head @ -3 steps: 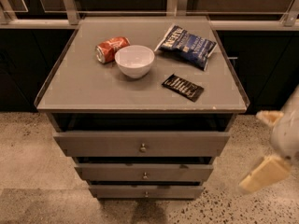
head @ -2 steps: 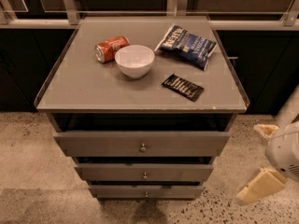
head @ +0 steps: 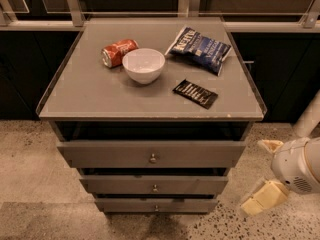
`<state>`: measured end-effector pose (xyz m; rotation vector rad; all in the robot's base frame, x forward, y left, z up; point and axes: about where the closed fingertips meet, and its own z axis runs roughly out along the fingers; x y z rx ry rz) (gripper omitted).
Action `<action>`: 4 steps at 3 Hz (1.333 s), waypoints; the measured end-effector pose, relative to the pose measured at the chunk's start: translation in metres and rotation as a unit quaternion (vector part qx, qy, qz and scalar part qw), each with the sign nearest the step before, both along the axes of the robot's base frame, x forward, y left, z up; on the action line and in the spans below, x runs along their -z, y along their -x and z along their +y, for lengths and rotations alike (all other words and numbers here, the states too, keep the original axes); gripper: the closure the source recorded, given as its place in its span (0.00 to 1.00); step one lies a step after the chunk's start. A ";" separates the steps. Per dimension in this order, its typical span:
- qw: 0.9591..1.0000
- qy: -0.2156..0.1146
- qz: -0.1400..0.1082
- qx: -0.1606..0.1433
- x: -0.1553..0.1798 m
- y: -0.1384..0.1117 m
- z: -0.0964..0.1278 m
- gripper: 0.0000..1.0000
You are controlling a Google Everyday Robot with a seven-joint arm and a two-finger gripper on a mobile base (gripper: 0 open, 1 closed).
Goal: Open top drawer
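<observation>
The top drawer (head: 110, 155) is the widest grey front of three, just below the table top, with a small round metal knob (head: 153, 158) at its centre. A dark gap shows above it. Its front sits a little ahead of the two narrower fronts below. My gripper (head: 254, 176) is at the right, low beside the cabinet, roughly level with the drawers. It is open and empty, with its cream fingertips (head: 261, 199) spread apart and pointing left. It is well right of the knob and touches nothing.
On the grey table top (head: 90, 91) lie a red can (head: 118, 52) on its side, a white bowl (head: 143, 64), a blue chip bag (head: 200, 43) and a black packet (head: 195, 93). Two lower drawers (head: 154, 185) sit beneath. Speckled floor surrounds the cabinet; dark cabinets stand behind.
My gripper has moved down and left, closer to the cabinet's right side. The drawers and the things on top have not moved.
</observation>
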<state>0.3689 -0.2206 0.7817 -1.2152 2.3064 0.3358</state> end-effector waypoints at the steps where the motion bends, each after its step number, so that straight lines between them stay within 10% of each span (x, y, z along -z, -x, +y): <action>1: 0.998 -0.054 -0.003 -0.013 0.027 -0.021 0.020 0.00; 4: 0.996 -0.085 -0.006 -0.027 0.055 -0.049 0.044 0.00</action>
